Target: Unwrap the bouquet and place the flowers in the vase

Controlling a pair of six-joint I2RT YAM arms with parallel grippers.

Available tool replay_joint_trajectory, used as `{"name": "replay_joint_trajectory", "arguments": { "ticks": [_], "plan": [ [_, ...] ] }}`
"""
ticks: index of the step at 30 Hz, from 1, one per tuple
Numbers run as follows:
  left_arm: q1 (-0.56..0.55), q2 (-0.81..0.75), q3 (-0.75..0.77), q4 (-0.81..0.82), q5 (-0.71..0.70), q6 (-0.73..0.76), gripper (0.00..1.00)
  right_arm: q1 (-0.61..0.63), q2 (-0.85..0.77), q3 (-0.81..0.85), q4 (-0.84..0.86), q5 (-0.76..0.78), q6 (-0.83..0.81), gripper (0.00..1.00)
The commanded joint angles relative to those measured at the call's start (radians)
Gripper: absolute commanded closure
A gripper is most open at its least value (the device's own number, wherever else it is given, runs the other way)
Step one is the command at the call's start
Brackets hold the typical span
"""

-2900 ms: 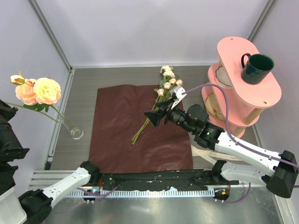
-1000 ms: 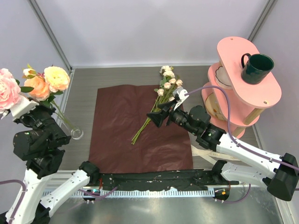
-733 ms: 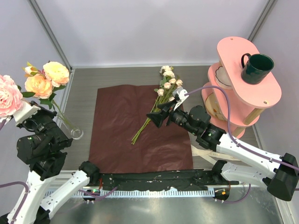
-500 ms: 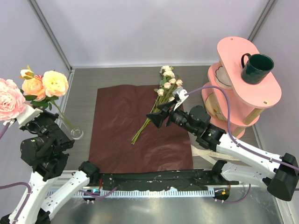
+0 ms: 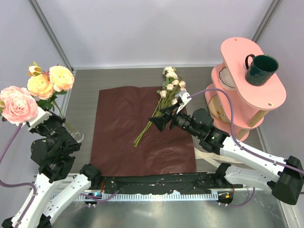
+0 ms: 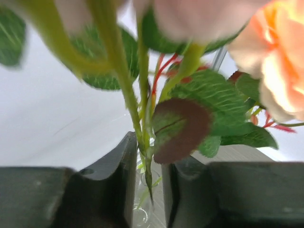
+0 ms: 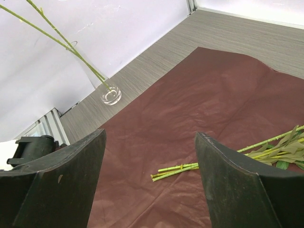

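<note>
My left gripper hovers over the clear glass vase, which leans at the table's left edge and holds two peach roses. A pink rose sits atop this gripper. In the left wrist view its green stem hangs between the fingers, which are closed on it; the stem tip is just above the vase mouth. The small pink and cream flowers lie unwrapped on the dark red paper. My right gripper is open above their stem ends.
A pink three-tier shelf stands at the back right with a dark green mug on top. A cream ribbon lies under the right arm. Pale walls close in the left side and back.
The left arm has carried the pink rose right and toward the vase, and its jaws still grip the stem. The right arm has stayed put.
</note>
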Motion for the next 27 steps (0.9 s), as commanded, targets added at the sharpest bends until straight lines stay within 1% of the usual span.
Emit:
{"name": "replay_joint_trajectory", "arguments": {
  "ticks": [1,2,3,5,6,8,9,12,13,14,15,16,17,18,19,20,21,22,23,24,25,27],
  "plan": [
    [-0.001,-0.022,-0.008,0.045,-0.011,-0.015,0.64,-0.005,-0.022,-0.001,0.05,-0.004,0.008,0.19],
    [-0.001,-0.025,-0.008,0.041,-0.011,-0.018,0.61,-0.007,-0.022,-0.003,0.05,-0.004,0.008,0.19],
    [-0.001,-0.025,-0.006,0.041,-0.009,-0.018,0.55,-0.005,-0.021,-0.003,0.051,-0.004,0.008,0.19],
    [-0.001,-0.028,-0.003,0.024,-0.006,-0.019,0.49,-0.005,-0.019,-0.004,0.057,-0.004,0.013,0.19],
    [-0.001,-0.028,-0.002,0.018,0.0,-0.022,0.42,-0.005,-0.018,-0.004,0.059,-0.006,0.013,0.19],
    [-0.001,-0.03,0.014,-0.034,0.005,-0.048,0.37,-0.005,-0.011,-0.004,0.063,-0.009,0.015,0.19],
    [-0.001,-0.031,0.023,-0.062,0.006,-0.063,0.32,-0.005,-0.01,-0.004,0.063,-0.01,0.016,0.19],
    [-0.001,-0.028,0.093,-0.272,0.009,-0.21,0.26,-0.005,-0.005,-0.003,0.065,-0.01,0.018,0.19],
    [-0.001,-0.024,0.147,-0.435,0.015,-0.263,0.25,-0.005,-0.007,-0.003,0.062,-0.012,0.019,0.19],
    [-0.001,-0.018,0.174,-0.515,0.015,-0.385,0.23,-0.005,-0.008,-0.001,0.06,-0.012,0.016,0.19],
    [-0.001,-0.013,0.202,-0.597,0.017,-0.451,0.08,-0.005,-0.01,-0.003,0.06,-0.01,0.018,0.19],
    [-0.001,-0.012,0.255,-0.752,0.018,-0.508,0.04,-0.005,-0.01,-0.003,0.062,-0.01,0.018,0.19],
    [-0.001,-0.004,0.283,-0.83,0.026,-0.638,0.01,-0.005,-0.011,-0.004,0.063,-0.01,0.016,0.19],
    [-0.001,0.01,0.309,-0.901,0.034,-0.686,0.0,-0.005,-0.01,-0.003,0.065,-0.012,0.019,0.19],
    [-0.001,0.014,0.354,-1.018,0.043,-0.74,0.0,-0.005,-0.004,-0.003,0.068,-0.013,0.021,0.19],
    [-0.001,0.022,0.371,-1.07,0.07,-0.815,0.0,-0.005,-0.001,0.0,0.07,-0.018,0.024,0.19],
    [-0.001,0.027,0.385,-1.113,0.086,-0.855,0.0,-0.005,0.002,0.002,0.068,-0.021,0.027,0.19],
    [-0.001,0.031,0.412,-1.201,0.104,-0.895,0.0,-0.004,0.005,0.003,0.071,-0.021,0.028,0.19],
    [-0.001,0.031,0.422,-1.241,0.132,-0.93,0.0,-0.005,0.007,0.003,0.071,-0.024,0.031,0.19],
    [-0.001,0.039,0.438,-1.283,0.152,-1.009,0.0,-0.005,0.006,0.003,0.071,-0.024,0.033,0.19],
    [-0.001,0.042,0.443,-1.352,0.172,-1.04,0.0,-0.005,0.005,0.003,0.074,-0.026,0.033,0.19],
    [-0.001,0.047,0.449,-1.403,0.235,-1.111,0.0,-0.005,0.002,0.0,0.076,-0.026,0.038,0.19]
  ]
}}
